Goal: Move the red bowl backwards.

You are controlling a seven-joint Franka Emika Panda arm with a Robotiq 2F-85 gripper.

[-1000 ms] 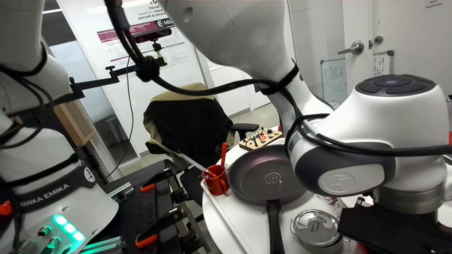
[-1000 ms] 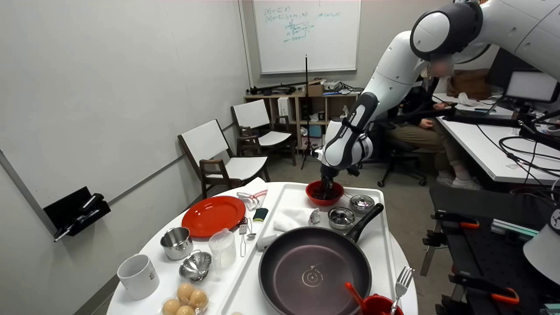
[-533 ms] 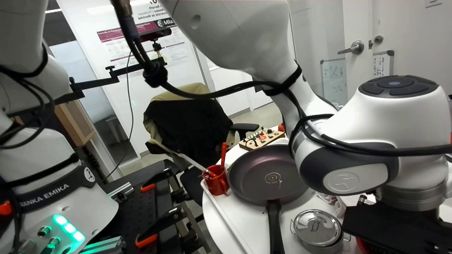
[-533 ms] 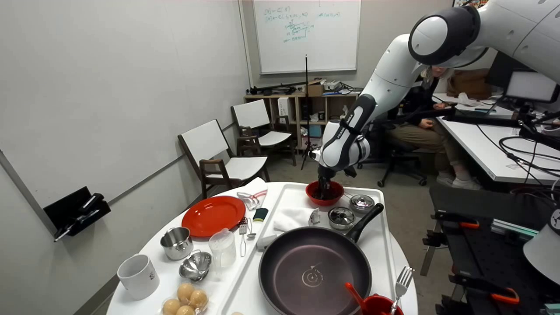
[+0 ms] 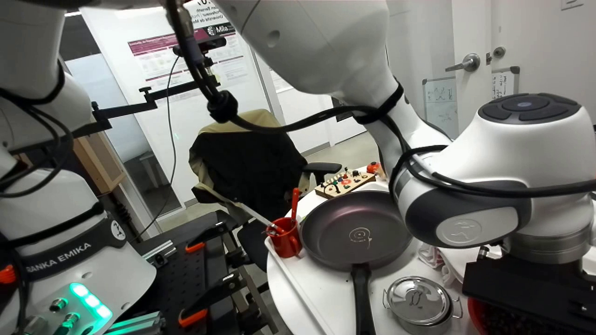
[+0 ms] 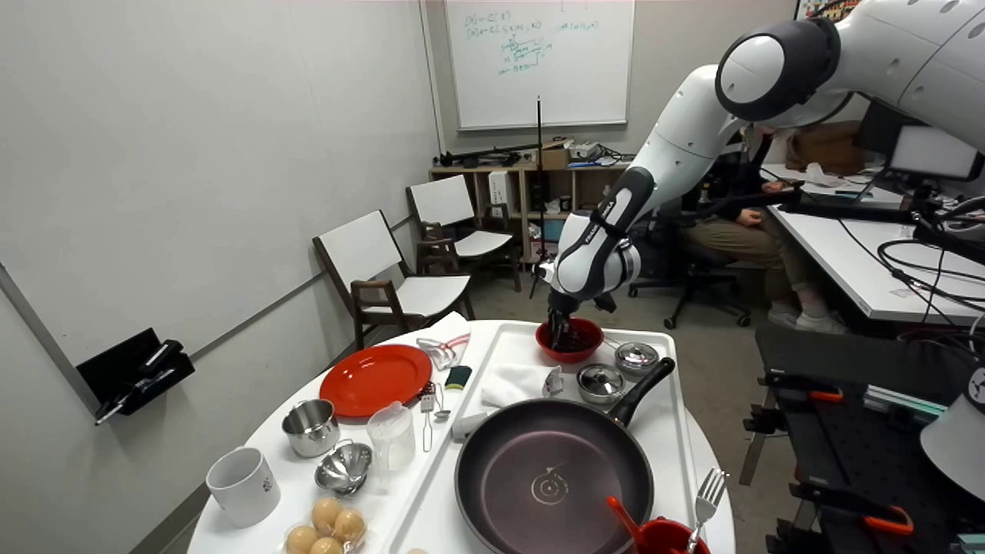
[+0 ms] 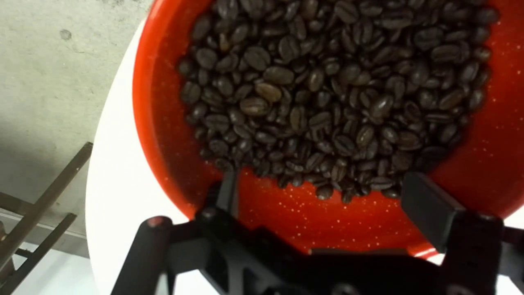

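The red bowl [image 6: 569, 356] stands near the tray's far end in an exterior view; it is partly filled with dark beans. In an exterior view only its left edge [image 5: 476, 316] shows beneath the wrist. In the wrist view the red bowl [image 7: 143, 102] fills most of the picture. My gripper [image 7: 327, 192] is open, with its fingers spread inside the bowl at the near edge of the beans. The left fingertip [image 7: 229, 190] is close to the bowl's side wall; I cannot tell whether it touches. The gripper [image 6: 559, 331] reaches down into the bowl's left part in an exterior view.
Two lidded metal pots [image 6: 636, 356] [image 6: 600, 382], a white cloth [image 6: 517, 383] and a black frying pan [image 6: 550, 492] share the white tray [image 6: 512, 348] with the bowl. A red plate [image 6: 375, 381] lies beside the tray. A red mug [image 5: 285, 239] stands by the pan.
In one view the arm and gripper have moved left, from the bowl's middle to its left part, and the bowl has shifted very slightly left. In another, the wrist moved right and slightly up.
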